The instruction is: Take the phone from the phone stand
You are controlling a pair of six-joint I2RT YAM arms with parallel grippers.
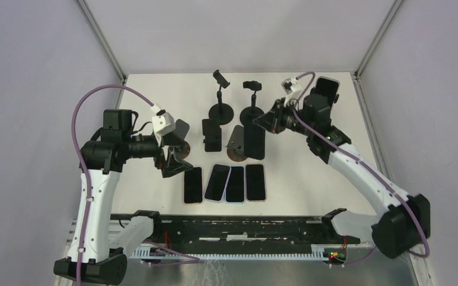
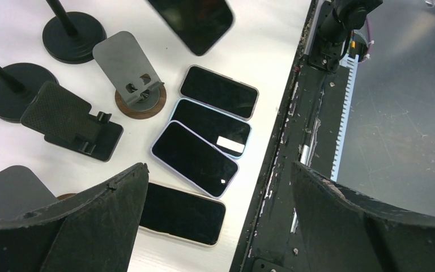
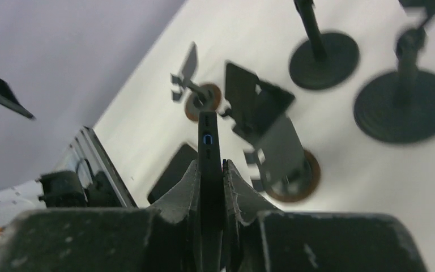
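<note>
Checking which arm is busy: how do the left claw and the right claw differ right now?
The left claw is open; the right claw is shut. The left claw holds nothing, while the right claw pinches a phone edge-on. The left claw looks down on flat phones; the right claw looks over the phone stands. Both are black two-finger claws.

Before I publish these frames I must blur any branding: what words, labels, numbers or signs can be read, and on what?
No readable text anywhere.
The flat phones: blank dark screens; one white patch, no letters.
The phone edge-on between the right fingers: small blue mark, too blurred to read.
The stands: no visible markings.
</note>
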